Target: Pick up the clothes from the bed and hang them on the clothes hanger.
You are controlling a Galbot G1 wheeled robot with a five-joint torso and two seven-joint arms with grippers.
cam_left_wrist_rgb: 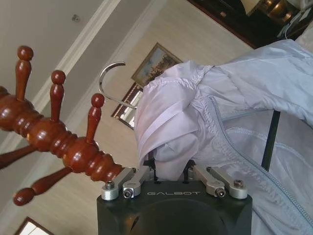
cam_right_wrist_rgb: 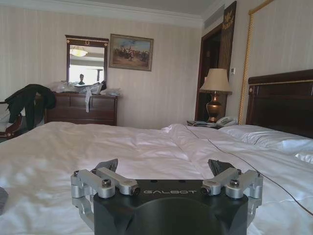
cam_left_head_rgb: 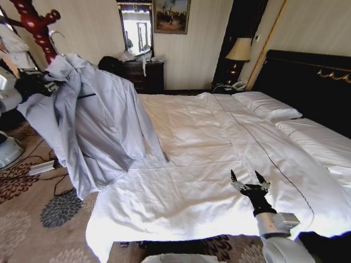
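The silvery-grey jacket, the clothes (cam_left_head_rgb: 93, 115), hangs in the air off the bed's left side, its hem touching the white bed (cam_left_head_rgb: 219, 142). My left gripper (cam_left_head_rgb: 37, 85) is shut on a bunch of collar fabric (cam_left_wrist_rgb: 168, 152). The jacket is draped over the black clothes hanger (cam_left_wrist_rgb: 270, 133), whose wire hook (cam_left_wrist_rgb: 108, 81) sticks up beside the pegs of the wooden stand (cam_left_wrist_rgb: 63, 142) without touching them. Low over the bed's near edge, my right gripper (cam_left_head_rgb: 249, 183) stands open with nothing in it; in the right wrist view the gripper (cam_right_wrist_rgb: 164, 171) faces the back wall.
The reddish wooden coat stand (cam_left_head_rgb: 34, 24) rises at the far left. A dark dresser (cam_left_head_rgb: 143, 74) with a mirror is against the back wall, and a lamp (cam_left_head_rgb: 238, 52) sits on the nightstand. Cables and a white device lie on the patterned carpet (cam_left_head_rgb: 38, 219).
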